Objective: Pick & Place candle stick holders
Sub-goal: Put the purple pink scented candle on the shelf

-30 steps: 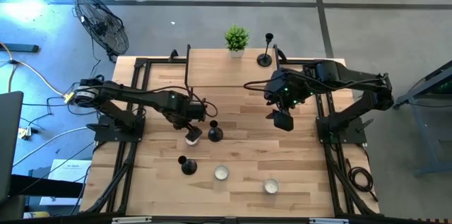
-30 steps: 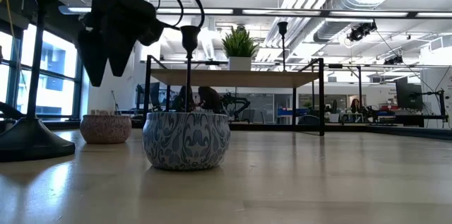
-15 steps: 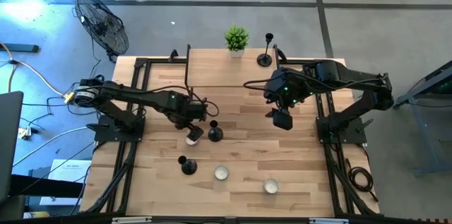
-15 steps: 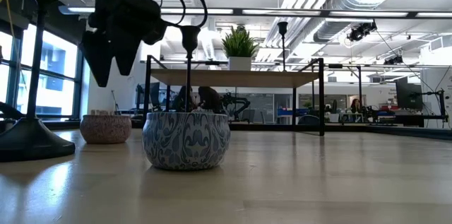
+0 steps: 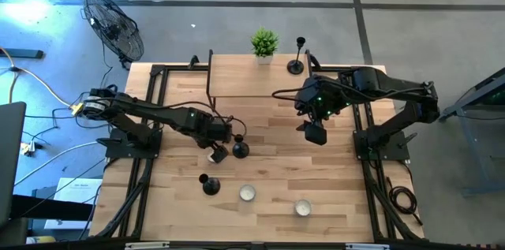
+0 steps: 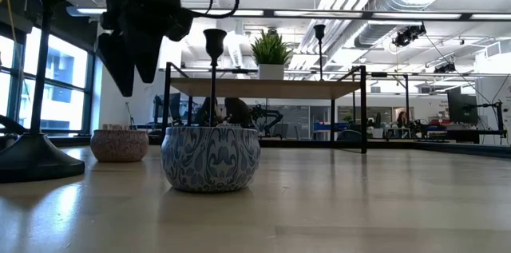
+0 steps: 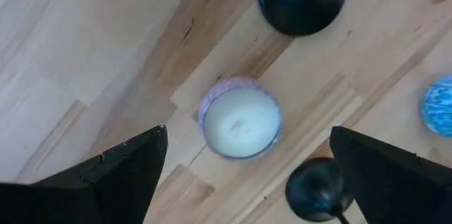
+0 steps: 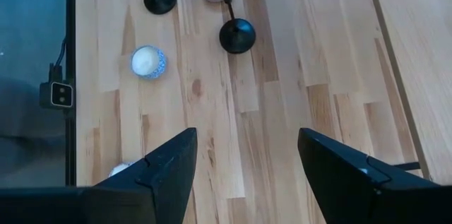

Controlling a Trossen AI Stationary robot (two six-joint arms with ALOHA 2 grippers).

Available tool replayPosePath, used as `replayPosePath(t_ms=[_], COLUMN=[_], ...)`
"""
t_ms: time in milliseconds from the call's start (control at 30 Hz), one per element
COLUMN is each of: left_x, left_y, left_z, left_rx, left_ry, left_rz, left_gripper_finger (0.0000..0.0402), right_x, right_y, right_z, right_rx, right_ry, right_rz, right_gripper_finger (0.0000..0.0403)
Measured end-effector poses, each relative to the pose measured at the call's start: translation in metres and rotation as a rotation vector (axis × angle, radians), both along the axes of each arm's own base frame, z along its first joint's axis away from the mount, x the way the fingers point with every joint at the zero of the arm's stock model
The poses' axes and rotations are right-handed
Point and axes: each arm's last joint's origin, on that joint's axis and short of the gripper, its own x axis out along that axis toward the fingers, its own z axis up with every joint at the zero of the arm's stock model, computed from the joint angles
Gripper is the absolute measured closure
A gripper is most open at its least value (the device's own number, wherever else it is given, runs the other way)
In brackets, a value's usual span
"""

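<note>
Three black candle stick holders stand upright on their round bases: one at mid-table (image 5: 240,148), one nearer the front (image 5: 210,185), and one at the far edge (image 5: 296,65). My left gripper (image 5: 219,151) is open and points down. It hovers just left of the middle holder, above a pink-rimmed tealight (image 7: 240,125). In the low view its fingers (image 6: 132,61) end above that tealight (image 6: 120,144). My right gripper (image 5: 316,133) hangs open and empty over the table's right half, and its own view shows both holders (image 8: 236,34) ahead of it.
A blue-patterned tealight (image 5: 247,193) and another tealight (image 5: 302,207) sit near the front edge. A small green potted plant (image 5: 264,43) stands at the far edge beside the far holder. Black frame rails run along the table's left and right sides.
My left gripper has gone a little toward the table's right edge, closer to the middle candle stick holder, and stays above the tealight. Nothing on the table has moved.
</note>
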Motion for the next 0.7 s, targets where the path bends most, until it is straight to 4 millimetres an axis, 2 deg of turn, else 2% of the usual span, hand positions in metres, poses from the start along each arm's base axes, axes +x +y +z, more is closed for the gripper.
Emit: replayPosePath(t_ms=[700], left_x=[0.008], left_y=[-0.005], left_z=[-0.015], left_rx=[0.019], left_ry=[0.052], left_rz=[-0.087], left_gripper_finger=[0.0014], right_x=[0.0], right_y=[0.0], right_z=[0.0], right_rx=[0.008], right_ry=[0.001], right_rz=[0.0], right_gripper_finger=[0.0163])
